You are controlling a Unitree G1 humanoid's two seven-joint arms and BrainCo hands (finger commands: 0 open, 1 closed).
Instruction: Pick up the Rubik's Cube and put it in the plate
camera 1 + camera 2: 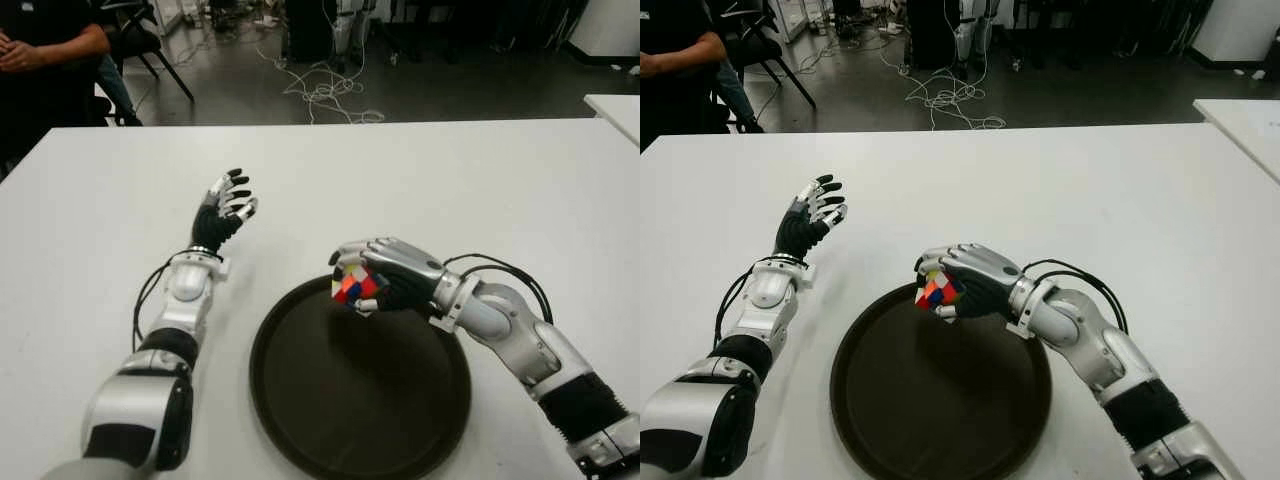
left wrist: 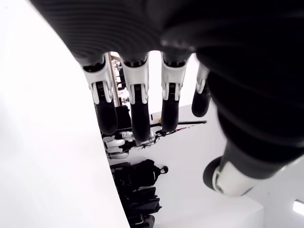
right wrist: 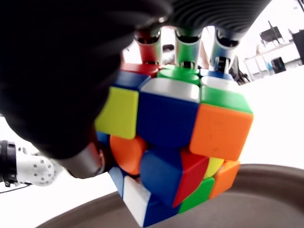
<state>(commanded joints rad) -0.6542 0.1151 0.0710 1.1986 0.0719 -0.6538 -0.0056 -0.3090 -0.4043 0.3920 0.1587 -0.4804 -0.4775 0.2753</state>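
Over the plate's (image 1: 300, 420) far rim, right hand (image 1: 385, 272) curled tight around Rubik's Cube (image 1: 355, 288) — could bounce out if dropped now. Left hand (image 1: 224, 212) spread, idle — beside plate's left.

You have a white tabletop (image 1: 420, 180) filling most of the view; beyond its far edge lies a dark floor (image 1: 440, 90) with a tangle of pale cables (image 1: 325, 90); a person (image 1: 45, 50) in dark clothes sits at the far left beside a black chair (image 1: 150, 40); a second white table's corner (image 1: 615, 108) shows at right.
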